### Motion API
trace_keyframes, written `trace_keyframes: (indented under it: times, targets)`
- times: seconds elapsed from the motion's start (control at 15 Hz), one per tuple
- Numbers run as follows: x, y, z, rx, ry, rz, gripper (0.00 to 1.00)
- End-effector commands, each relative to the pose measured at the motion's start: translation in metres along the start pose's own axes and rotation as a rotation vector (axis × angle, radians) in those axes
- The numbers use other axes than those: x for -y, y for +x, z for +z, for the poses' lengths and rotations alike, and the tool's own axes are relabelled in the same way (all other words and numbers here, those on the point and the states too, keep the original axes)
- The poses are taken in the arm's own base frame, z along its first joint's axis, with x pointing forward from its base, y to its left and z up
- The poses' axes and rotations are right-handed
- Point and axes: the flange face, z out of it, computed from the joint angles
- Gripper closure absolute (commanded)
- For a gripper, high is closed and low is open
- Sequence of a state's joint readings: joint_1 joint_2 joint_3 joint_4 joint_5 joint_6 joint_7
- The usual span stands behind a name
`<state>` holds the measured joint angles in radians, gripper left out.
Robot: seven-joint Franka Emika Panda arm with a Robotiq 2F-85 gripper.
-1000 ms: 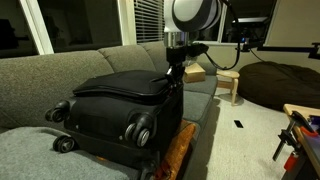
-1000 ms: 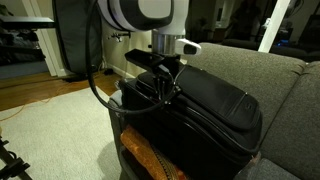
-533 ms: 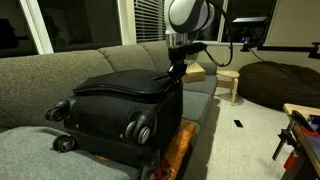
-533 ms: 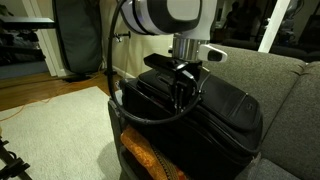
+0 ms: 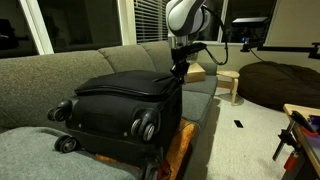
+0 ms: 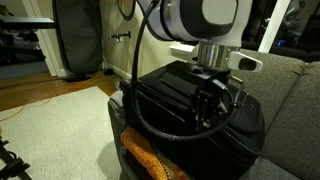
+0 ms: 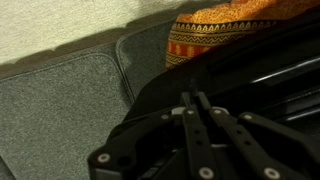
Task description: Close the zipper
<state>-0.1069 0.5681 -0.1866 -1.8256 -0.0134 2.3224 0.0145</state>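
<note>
evidently clenched end effector [image 7: 191,100] in wrist view, tips unclear in exterior views, black suitcase [image 5: 120,100] on couch [image 5: 60,65]

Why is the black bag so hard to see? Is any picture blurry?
In both exterior views the black suitcase soaks up the dim room light, so its seams barely show; in an exterior view the gripper looks slightly blurred; the wrist view is dark, with only the orange patterned fabric and the pale carpet bright.

Suitcase [image 5: 120,105] on sofa [image 5: 60,70], wheels [image 5: 143,126] twd front, stool [image 5: 229,82] on floor right of sofa
</note>
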Motion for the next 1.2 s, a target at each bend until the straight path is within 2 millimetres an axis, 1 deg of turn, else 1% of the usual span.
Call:
trace_keyframes:
  times: [0.0,0.13,0.33,0.47,0.53,0.6,0.67,0.73,1.0,1.13]
  targets:
    - [-0.041,0.024,0.007,-0.006,-0.053,0.067,0.95]
    - [-0.051,0.03,0.012,-0.001,-0.057,0.083,0.95]
    - [-0.061,0.036,0.018,0.0,-0.064,0.097,0.95]
    - [-0.064,0.037,0.019,0.002,-0.066,0.099,0.95]
    - [-0.06,0.03,0.016,0.013,-0.055,0.083,0.69]
    - [-0.056,0.025,0.014,0.021,-0.048,0.077,0.68]
    - [-0.049,0.012,0.007,0.037,-0.03,0.052,0.62]
    - [-0.046,0.006,0.003,0.048,-0.025,0.041,0.56]
    - [-0.031,-0.034,-0.017,0.096,-0.007,-0.035,0.31]
    - [-0.021,-0.058,-0.026,0.137,0.027,-0.065,0.17]
